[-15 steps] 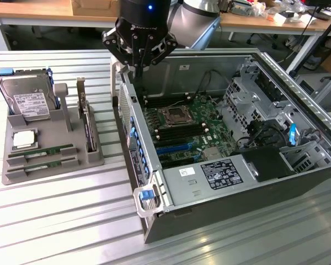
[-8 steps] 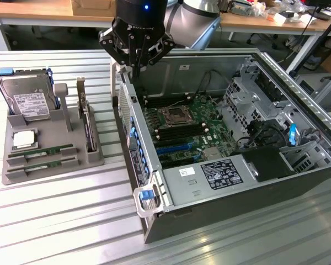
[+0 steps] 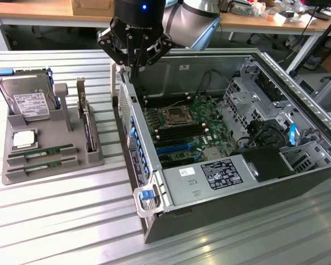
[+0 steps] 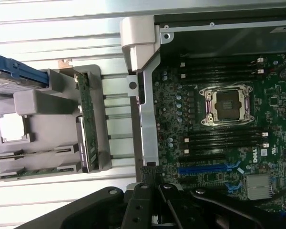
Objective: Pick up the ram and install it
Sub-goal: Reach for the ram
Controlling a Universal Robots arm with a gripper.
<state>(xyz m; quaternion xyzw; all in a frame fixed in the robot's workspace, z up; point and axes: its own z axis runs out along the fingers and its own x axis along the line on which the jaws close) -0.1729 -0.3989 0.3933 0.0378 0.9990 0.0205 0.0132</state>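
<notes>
**Pincer closed and empty over the case wall, ram in the tray**

My pincer (image 3: 133, 67) hangs with its fingers pressed together and nothing between them. It sits above the side wall of the computer case (image 3: 128, 118), on the edge nearest the grey tray (image 3: 11, 174). The ram (image 3: 42, 150) lies in that tray, well apart from me, in one of the two long slots at the front. A second stick (image 3: 44, 162) lies just beside it in the other slot. Both sit on edge, so only the thin green top edge is on offer. Behind them are the silver chip (image 3: 23, 139) and the hard drive (image 3: 27, 102). The wider card (image 3: 88, 127) stands upright on the side of the tray nearest the case.

I judge the stick to be very light and stiff along its length. It is thin enough to crack or flex if I twist it or squeeze the flat faces hard. The small chips on its faces and the contacts along its lower edge look like the parts to keep off. The place to take hold, as I see it, is mid-length on the top edge, with one finger on each flat face so it hangs level. The bare board will likely be smooth, so it could slip in a light pinch
</notes>
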